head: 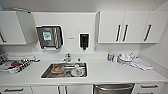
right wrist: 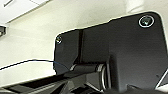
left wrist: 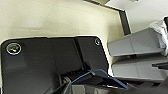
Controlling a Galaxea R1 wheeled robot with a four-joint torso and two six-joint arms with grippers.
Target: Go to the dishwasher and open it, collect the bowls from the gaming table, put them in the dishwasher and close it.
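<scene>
While I face the worktop (head: 105, 72):
Dishwasher (head: 113, 89): lower right of frame, door shut.
End effectors: I cannot tell their state.
Risk: I could catch a white drawer handle (head: 147, 86) beside it instead.

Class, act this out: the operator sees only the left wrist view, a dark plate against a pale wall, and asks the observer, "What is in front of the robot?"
Observer: The head view shows a white kitchen counter with a sink set in it.
Operator: Is the dishwasher near?
Observer: Yes, its steel front with a bar handle sits under the counter, right of the sink, and looks shut.
Operator: Is the sink in use?
Observer: Dishes lie in it.
</scene>
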